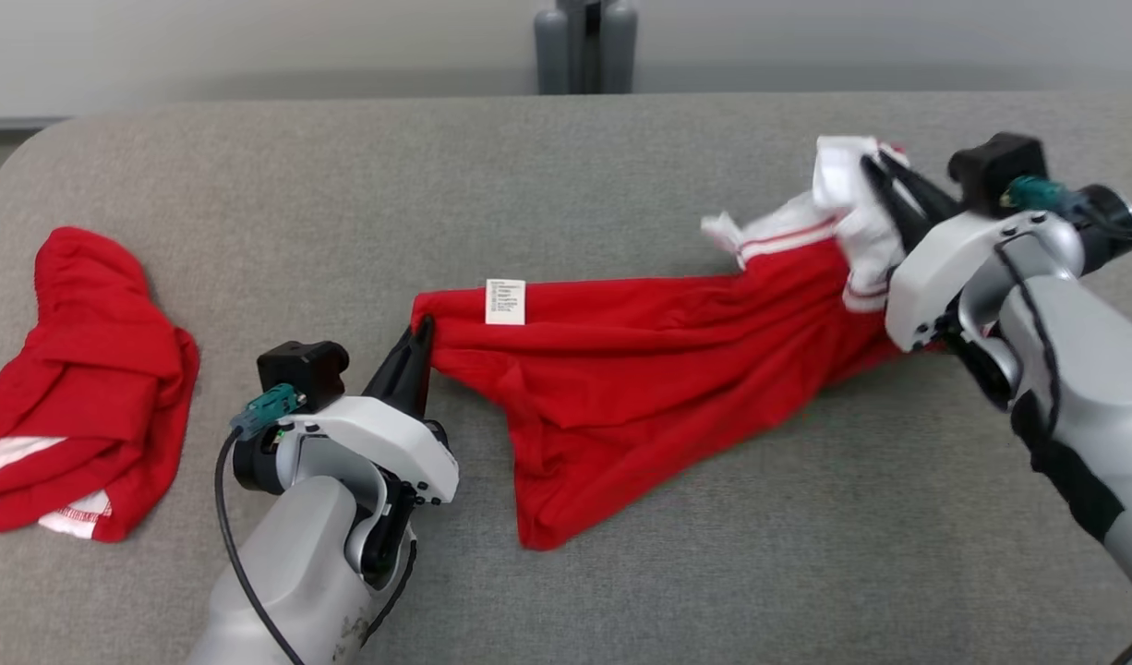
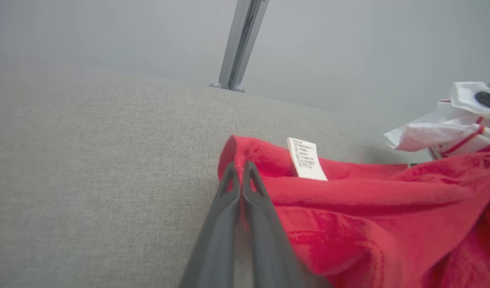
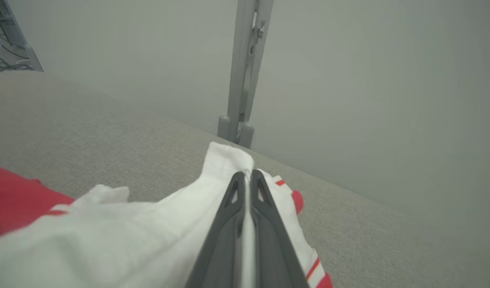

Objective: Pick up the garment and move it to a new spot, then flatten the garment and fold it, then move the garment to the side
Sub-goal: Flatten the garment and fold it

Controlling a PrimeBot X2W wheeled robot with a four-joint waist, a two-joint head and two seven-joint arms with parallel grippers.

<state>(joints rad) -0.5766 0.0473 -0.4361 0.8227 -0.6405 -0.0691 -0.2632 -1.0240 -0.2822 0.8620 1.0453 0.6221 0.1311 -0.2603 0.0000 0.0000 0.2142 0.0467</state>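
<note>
The garment [image 1: 640, 369] is red with a white, red-striped end and a white care label [image 1: 505, 302]. It lies stretched across the middle of the grey table. My left gripper [image 1: 424, 331] is shut on its red corner at the left, seen in the left wrist view as fingers [image 2: 229, 192] pinching the red garment [image 2: 349, 212]. My right gripper [image 1: 875, 166] is shut on the white end at the far right and holds it raised. In the right wrist view its fingers [image 3: 235, 200] clamp the white cloth of the garment [image 3: 149, 236].
A second red garment [image 1: 77, 379] with white trim lies bunched at the table's left edge. A grey post [image 1: 584, 46] stands behind the table's far edge. The padded grey table [image 1: 344, 185] has rounded corners.
</note>
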